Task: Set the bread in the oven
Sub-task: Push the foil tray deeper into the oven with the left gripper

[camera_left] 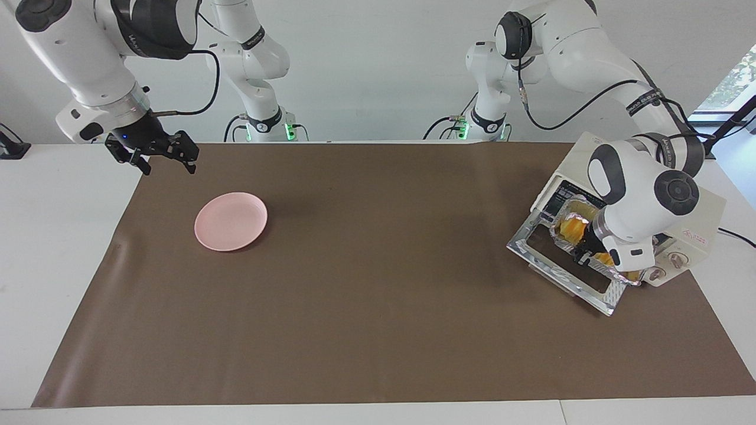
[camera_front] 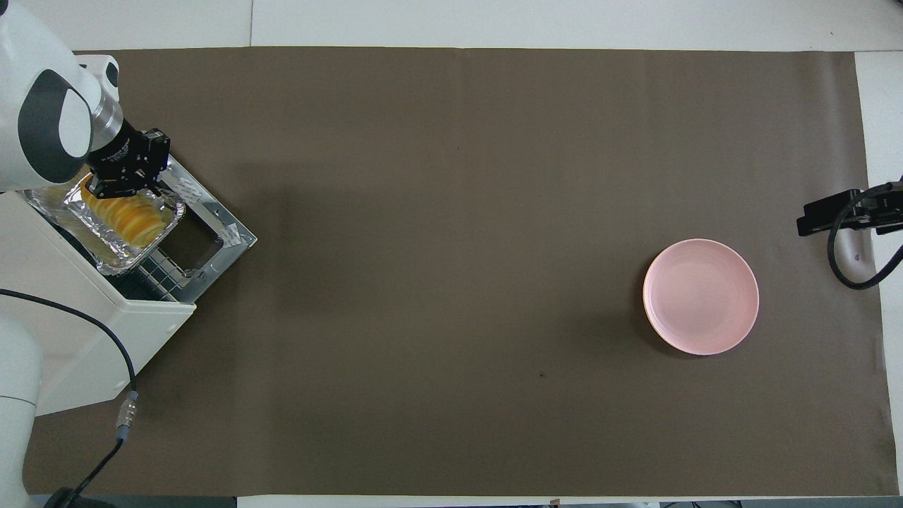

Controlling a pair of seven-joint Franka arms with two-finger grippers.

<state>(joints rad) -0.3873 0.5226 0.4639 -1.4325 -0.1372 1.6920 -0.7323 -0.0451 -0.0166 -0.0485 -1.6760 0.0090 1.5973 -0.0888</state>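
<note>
Over the right arm's end of the surface, the right claw (camera_left: 168,167) hangs in the air with its fingers spread and nothing between them; that arm waits. Just under it the brown mat (camera_left: 366,307) begins, and a little farther from the robots lies a pink plate (camera_left: 231,221), bare.

Well apart from these, at the left arm's end, stands the oven (camera_left: 703,215), its door (camera_left: 558,276) folded down flat toward the middle of the mat. A foil tray (camera_left: 617,275) sits partly in the oven's mouth, on the wire rack (camera_front: 159,271), with its outer end over the door. The bread (camera_left: 568,228) lies in that tray, lengthwise, so it is at the mouth of the oven but not yet fully inside. The left claw (camera_left: 582,257) comes down over the tray and is closed, its fingertips meeting on the tray's rim beside the loaf; the arm's wrist hides part of the bread in the facing view.

By my judgement the loaf is light and soft, easy to dent if squeezed across its sliced ridges, so moving it by the tray spares it. The foil is thin and will buckle or tear if pulled hard at one spot. A hold on the rolled rim, midway along a long side, looks best, with the tray slid flat along the rack rather than lifted. A snag on the rack wires could crumple the rim or tip the loaf.
</note>
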